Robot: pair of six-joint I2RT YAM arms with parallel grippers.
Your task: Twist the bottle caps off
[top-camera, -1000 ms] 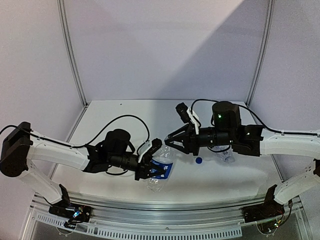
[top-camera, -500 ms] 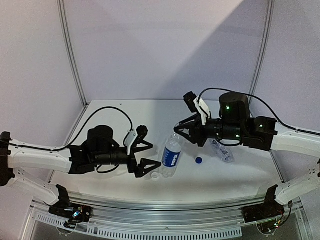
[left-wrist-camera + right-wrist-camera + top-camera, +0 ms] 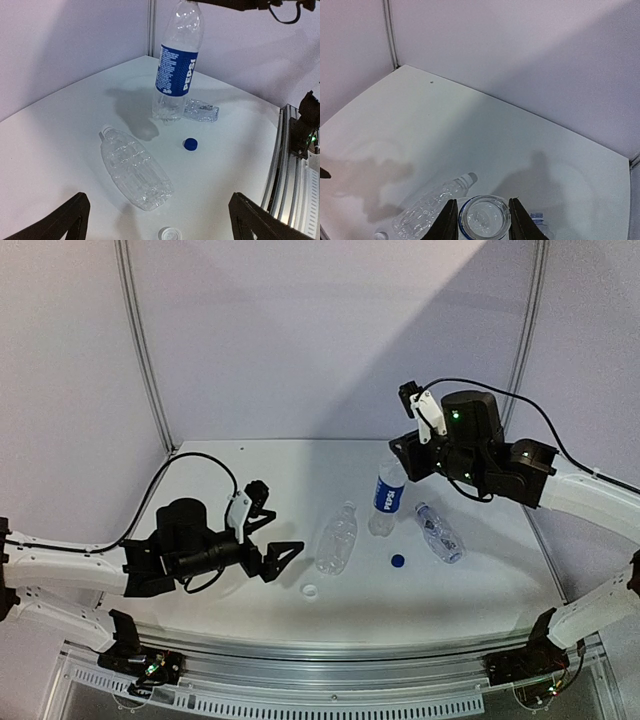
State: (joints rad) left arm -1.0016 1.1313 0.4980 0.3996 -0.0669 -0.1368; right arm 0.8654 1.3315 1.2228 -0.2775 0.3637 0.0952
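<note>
White table (image 3: 250, 475), matte surface, enclosed left, right and far by pale lilac walls (image 3: 300, 330). Aluminium posts (image 3: 145, 350) stand at both far corners. Metal rail (image 3: 330, 650) runs along the near edge. A diagonal shadow edge crosses the far wall.

Bright, soft light; a diagonal shadow crosses the back wall (image 3: 300, 340); blurry shadows on the table (image 3: 300, 470); sharp focus.

The top camera looks down on the whole table (image 3: 300, 470) from high behind. The left wrist camera looks low across it. The right one looks across it from higher up. All see the blue-label bottle (image 3: 387, 498).
</note>
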